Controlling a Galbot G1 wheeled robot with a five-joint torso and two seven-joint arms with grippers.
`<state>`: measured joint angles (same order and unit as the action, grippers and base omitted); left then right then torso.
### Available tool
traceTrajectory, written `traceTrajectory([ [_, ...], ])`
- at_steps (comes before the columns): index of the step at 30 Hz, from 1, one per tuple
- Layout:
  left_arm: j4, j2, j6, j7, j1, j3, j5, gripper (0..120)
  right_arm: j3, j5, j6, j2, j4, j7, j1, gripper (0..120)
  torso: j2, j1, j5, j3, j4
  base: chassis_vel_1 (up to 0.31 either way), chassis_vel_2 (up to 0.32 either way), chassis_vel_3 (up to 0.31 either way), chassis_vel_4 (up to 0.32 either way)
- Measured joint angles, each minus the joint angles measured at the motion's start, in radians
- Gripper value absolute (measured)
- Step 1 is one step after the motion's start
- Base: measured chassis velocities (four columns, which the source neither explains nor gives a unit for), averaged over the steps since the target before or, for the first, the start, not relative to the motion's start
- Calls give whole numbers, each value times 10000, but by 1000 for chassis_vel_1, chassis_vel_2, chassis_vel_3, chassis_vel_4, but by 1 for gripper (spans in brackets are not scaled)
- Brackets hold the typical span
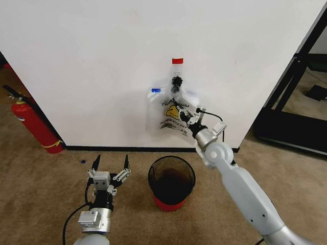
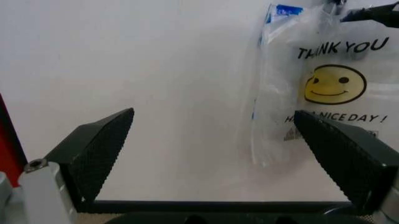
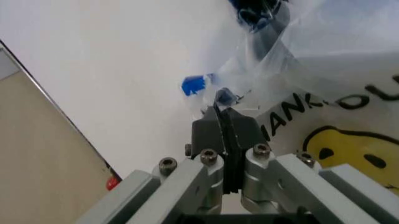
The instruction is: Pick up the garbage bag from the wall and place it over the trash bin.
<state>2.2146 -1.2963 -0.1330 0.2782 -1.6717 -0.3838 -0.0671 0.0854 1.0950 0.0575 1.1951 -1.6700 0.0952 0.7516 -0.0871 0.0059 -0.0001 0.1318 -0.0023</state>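
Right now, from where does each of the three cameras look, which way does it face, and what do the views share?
Head view: from above, looking forward and down at the wall, the garbage bag hanging on it and the trash bin below; both arms show, the right hand at the bag, the left hand low and open.
Left wrist view: faces the wall past its open left hand, bag beyond.
Right wrist view: close along the right hand, shut on bag plastic.
All three share the smiley bag against the white wall.

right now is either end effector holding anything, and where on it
The right end effector pinches the garbage bag on its upper front plastic below the clip. The left end effector holds nothing.
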Motion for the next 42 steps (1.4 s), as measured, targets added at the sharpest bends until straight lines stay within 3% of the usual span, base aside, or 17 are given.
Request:
traceTrajectory([
  [27,11,28,-8,8,39,235,92,100,953,-1797,-96,-719,-2409,700,3195,0,0,0,1,0,0,0,0,0,0],
  [42,32,69,-23,8,101,418,111,100,1669,-3097,-357,-701,-3271,1146,5026,0,0,0,1,0,0,0,0,0,0],
])
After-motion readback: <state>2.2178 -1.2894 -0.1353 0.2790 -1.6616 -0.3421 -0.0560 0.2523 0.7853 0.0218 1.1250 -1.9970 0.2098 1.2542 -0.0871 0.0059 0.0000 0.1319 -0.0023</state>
